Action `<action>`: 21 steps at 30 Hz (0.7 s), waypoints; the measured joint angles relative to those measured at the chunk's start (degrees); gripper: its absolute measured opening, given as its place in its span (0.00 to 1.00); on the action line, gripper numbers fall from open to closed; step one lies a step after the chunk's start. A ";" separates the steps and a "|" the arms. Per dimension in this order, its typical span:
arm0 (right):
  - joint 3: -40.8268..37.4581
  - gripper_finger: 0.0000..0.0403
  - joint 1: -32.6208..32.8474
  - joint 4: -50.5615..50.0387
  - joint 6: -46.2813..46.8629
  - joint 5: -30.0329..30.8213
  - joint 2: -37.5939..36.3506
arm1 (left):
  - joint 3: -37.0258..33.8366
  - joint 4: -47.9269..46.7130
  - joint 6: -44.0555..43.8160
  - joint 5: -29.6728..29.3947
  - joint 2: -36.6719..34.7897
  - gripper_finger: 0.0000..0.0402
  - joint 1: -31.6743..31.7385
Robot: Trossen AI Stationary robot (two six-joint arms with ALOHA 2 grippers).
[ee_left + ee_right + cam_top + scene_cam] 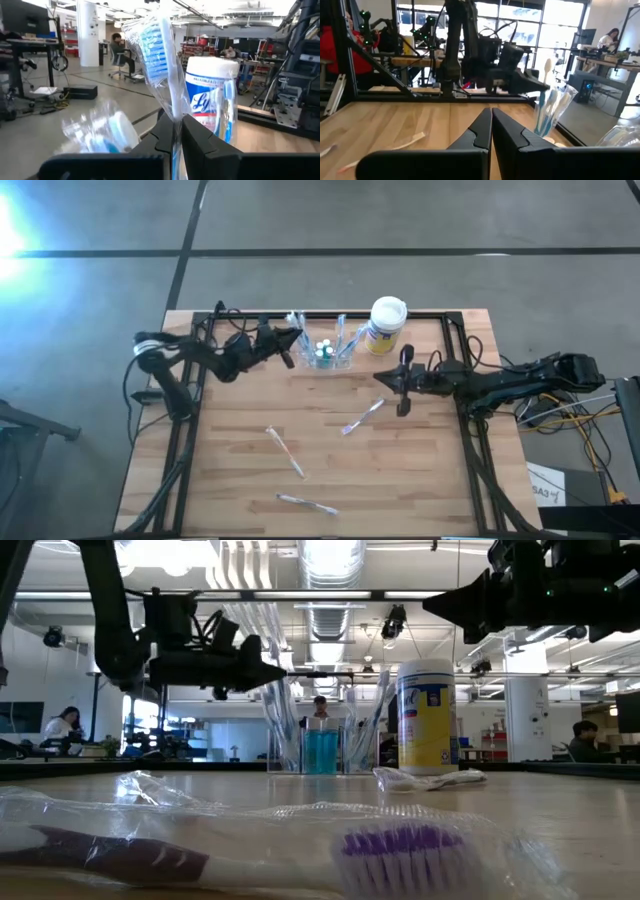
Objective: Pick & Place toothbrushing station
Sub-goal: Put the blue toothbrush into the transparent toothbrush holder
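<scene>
The toothbrushing station, a see-through holder (325, 352) with several wrapped toothbrushes standing in it, rests on the table near the far edge. It also shows in the low view (320, 750) and the right wrist view (552, 112). My left gripper (293, 338) is just left of it, shut on a wrapped blue toothbrush (150, 45). My right gripper (403, 387) is shut and empty, above the table to the holder's right and nearer. In the right wrist view (491, 122) its fingers meet. My left gripper pinches the wrapped blue toothbrush by its handle (175, 112), below the bristle head, between its two fingers. The fingers come level from the table's left and lie across the handle. The brush stands nearly upright, bristles up. Its lower end is hidden by the fingers.
A white-lidded canister with a yellow label (387, 325) stands right of the holder. Three wrapped toothbrushes lie on the table: one at the centre right (362, 417), one in the middle (285, 452), and one near the front edge (307, 503), which fills the low view's foreground (300, 850).
</scene>
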 joint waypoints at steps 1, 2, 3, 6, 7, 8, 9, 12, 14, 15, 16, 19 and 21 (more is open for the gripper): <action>0.29 0.02 0.00 -0.01 -0.10 0.00 0.10 | 0.20 0.65 -0.60 -0.09 1.13 0.04 -0.05; 0.50 0.02 -0.01 0.07 -0.11 0.00 0.35 | 0.40 1.32 -1.02 -0.15 2.26 0.04 -0.14; 0.76 0.02 0.00 0.11 -0.12 -0.02 0.70 | 0.58 2.19 -1.26 -0.23 3.40 0.04 -0.24; 1.21 0.02 0.00 -0.05 -0.36 -0.04 1.91 | 1.25 3.18 -1.77 -0.58 6.13 0.04 -0.63; 1.43 0.02 0.00 -0.02 -0.42 -0.04 2.35 | 1.32 3.43 -2.09 -1.19 7.00 0.04 -0.75; 1.59 0.02 0.00 -0.02 -0.44 -0.04 2.78 | 1.43 3.71 -2.26 -1.89 7.91 0.04 -0.89; 1.87 0.02 -0.01 -0.02 -0.48 -0.04 3.22 | 1.49 3.99 -2.27 -2.74 8.69 0.04 -1.01; 2.71 0.02 0.00 0.00 -0.64 -0.07 4.39 | 1.49 5.31 -2.26 -3.94 10.65 0.04 -1.24; 3.11 0.02 0.00 0.02 -0.80 -0.07 5.14 | 1.47 5.58 -2.19 -4.02 11.57 0.04 -1.44; 3.28 0.02 0.00 0.01 -0.94 -0.11 5.45 | 1.47 5.67 -2.03 -4.01 11.91 0.04 -1.51; 3.29 0.02 0.00 0.00 -1.05 -0.13 5.73 | 1.46 5.63 -1.86 -4.02 12.12 0.04 -1.59; 3.52 0.02 0.00 -0.02 -1.51 -0.17 6.41 | 1.45 6.07 -1.50 -3.92 12.64 0.04 -1.68; 3.87 0.02 0.00 0.00 -1.64 -0.16 6.80 | 1.49 6.10 -1.62 -3.34 12.71 0.05 -1.64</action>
